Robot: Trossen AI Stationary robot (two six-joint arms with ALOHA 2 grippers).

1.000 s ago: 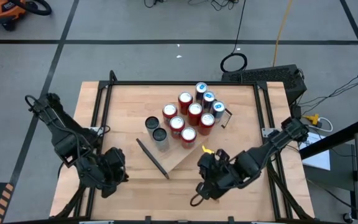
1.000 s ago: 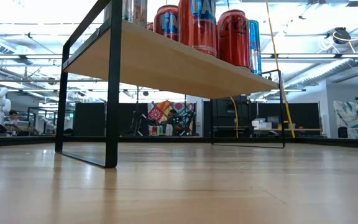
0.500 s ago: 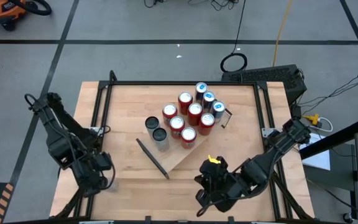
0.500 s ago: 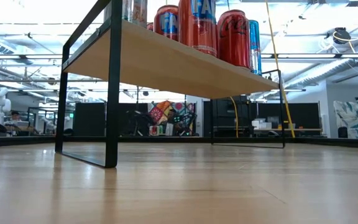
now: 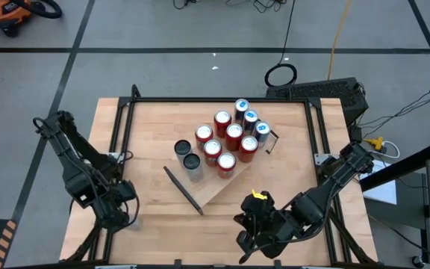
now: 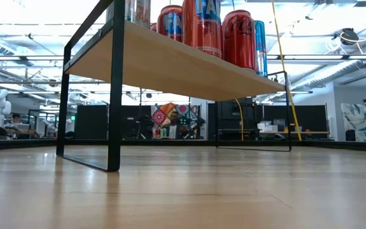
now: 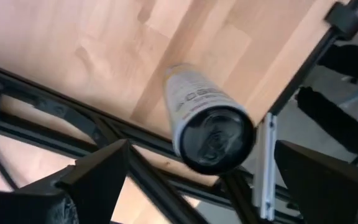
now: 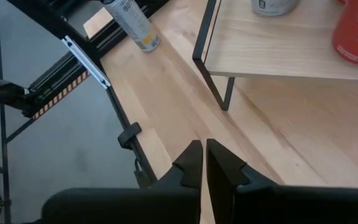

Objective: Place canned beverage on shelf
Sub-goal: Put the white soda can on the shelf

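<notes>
Wooden tabletop point(image 5: 275, 172) carries the shelf point(image 5: 226, 183) with eleven cans point(image 5: 234, 133), while a white can point(image 7: 207, 121) stands between the left gripper's point(image 7: 197, 180) newly widened fingers and the right gripper point(image 8: 204, 163) stays closed, empty.

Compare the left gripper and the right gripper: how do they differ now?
The left gripper is open, fingers wide apart; the right gripper is shut, fingers pressed together. The left gripper has a white can before it, untouched; the right gripper faces bare table. Both are dark and sit near the table's front edge, away from the shelf.
</notes>
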